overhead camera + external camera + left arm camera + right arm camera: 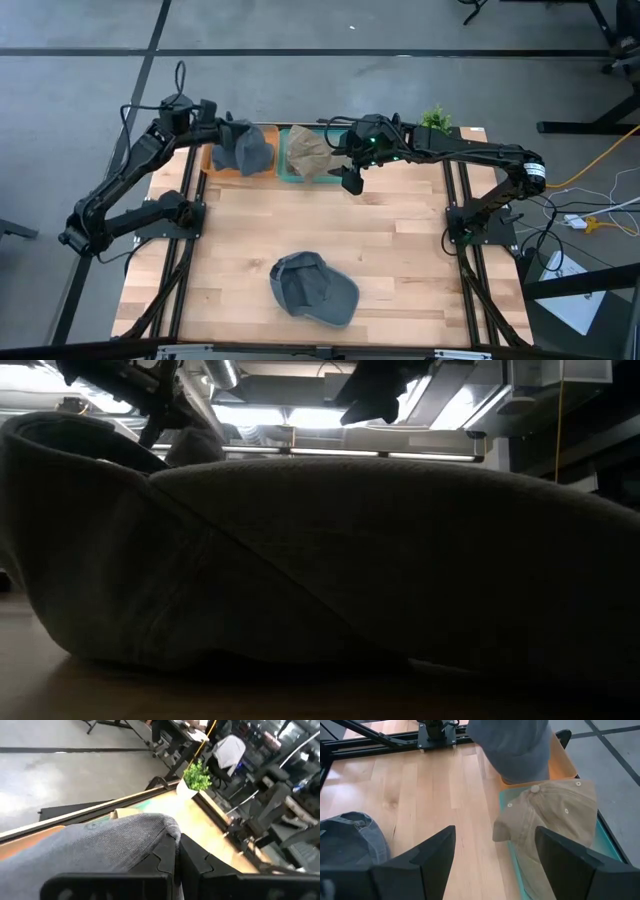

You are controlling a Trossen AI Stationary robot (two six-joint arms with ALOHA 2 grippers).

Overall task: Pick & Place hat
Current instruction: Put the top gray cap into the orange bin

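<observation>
A grey-blue hat (243,150) hangs from my left gripper (222,135) over the orange bin (213,168) at the table's far edge. A tan cap (308,152) lies in the teal bin (285,173) beside it, its brim partly over the bin's rim (506,832). A third, denim-grey cap (312,290) lies opening-up on the table near the near edge and fills the low view (330,570). My right gripper (350,176) is open, above the table just right of the teal bin; in its wrist view (495,852) the fingers frame the tan cap (555,815). My left gripper (177,845) is shut on the grey-blue hat, pinching a bunched edge of its cloth (167,827) between the two fingers. The hat hangs slack below the fingers (515,745) over the orange bin. Whether its lower end touches the bin I cannot tell.
A small green plant (435,118) stands at the table's far right corner. The two bins sit side by side along the far edge. Bare wood lies between the bins and the denim-grey cap. Black rails run along the table's left and right sides.
</observation>
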